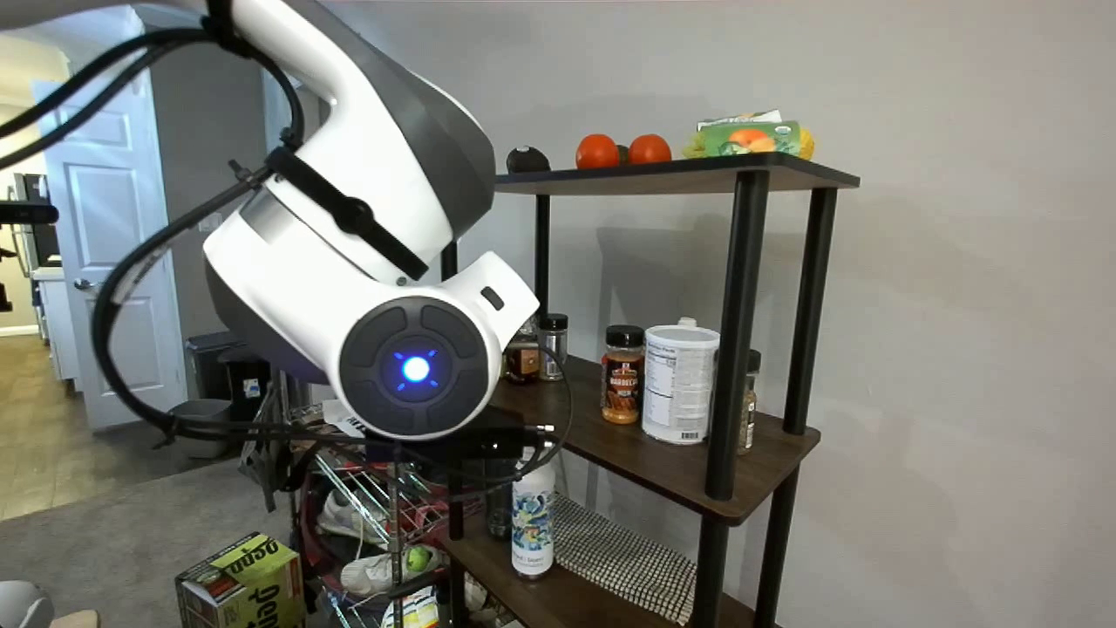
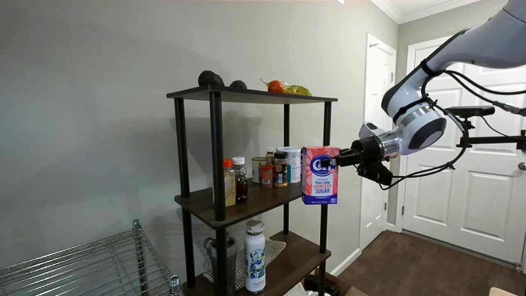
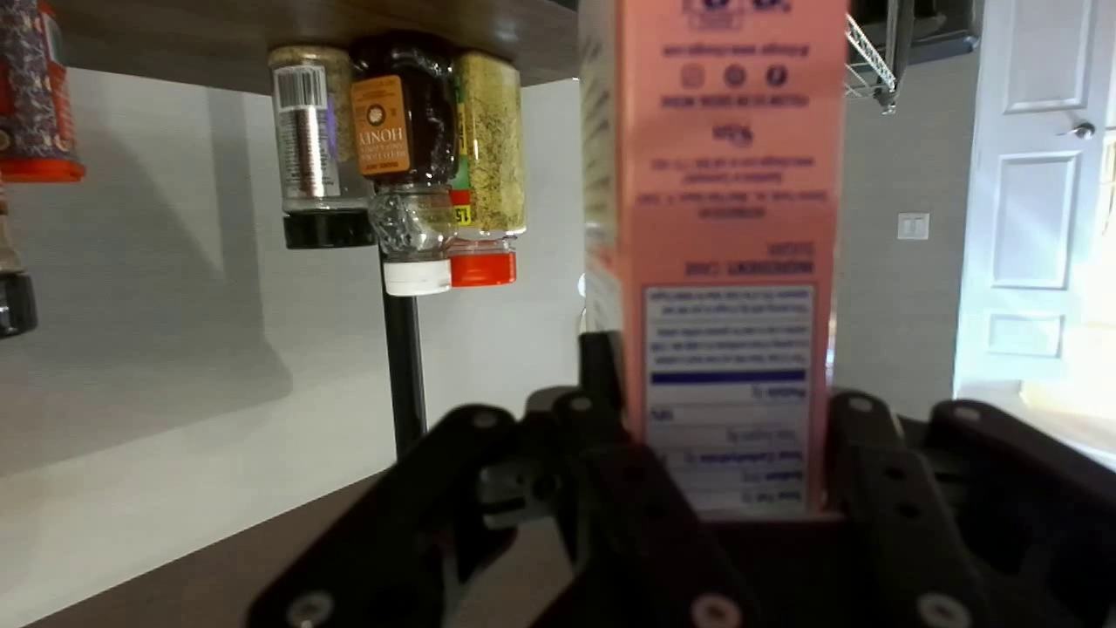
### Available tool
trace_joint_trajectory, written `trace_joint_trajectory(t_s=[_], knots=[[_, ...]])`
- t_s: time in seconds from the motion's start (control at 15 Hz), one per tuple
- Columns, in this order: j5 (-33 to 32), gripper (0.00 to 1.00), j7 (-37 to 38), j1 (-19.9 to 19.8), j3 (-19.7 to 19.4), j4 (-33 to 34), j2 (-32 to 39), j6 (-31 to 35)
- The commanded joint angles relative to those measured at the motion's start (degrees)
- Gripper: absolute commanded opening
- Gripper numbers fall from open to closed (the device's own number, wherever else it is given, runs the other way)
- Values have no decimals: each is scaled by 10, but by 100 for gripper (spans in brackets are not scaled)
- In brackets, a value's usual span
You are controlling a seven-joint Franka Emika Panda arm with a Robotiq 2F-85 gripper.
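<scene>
- The largest thing was a dark shelf [image 2: 255,205], of which I could see three boards, carried on black posts [image 2: 218,156].
- Next came my white and grey arm [image 2: 411,119], which was reaching toward one end of this shelf.
- A pink-red sugar box [image 2: 320,185] followed in size. It hung upright at the end of the middle board [image 1: 602,445], in front of a post in an exterior view; whether it touched this board, I could not tell.
- My pincer [image 3: 728,419] was closed upon the sugar box, with its fingers [image 3: 602,375] at two opposite faces.
- A white bottle [image 2: 255,263] with a blue pattern stood upright on the bottom board [image 2: 296,259].
- On the middle board there was a white canister [image 1: 681,384].
- Just beside it stood a barbecue jar [image 1: 622,379], somewhat smaller.
- The smallest were red tomatoes [image 1: 598,151], lying on the top board [image 2: 254,96].
</scene>
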Motion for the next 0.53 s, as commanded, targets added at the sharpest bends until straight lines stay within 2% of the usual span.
trace_joint_trajectory(t_s=[0.0,0.2,0.47], knots=[[-5,15,5,-8,8,-1,-13,-9],[-13,15,8,-8,12,-8,-31,-14],[-50,15,21,-9,15,-25,-102,-61]])
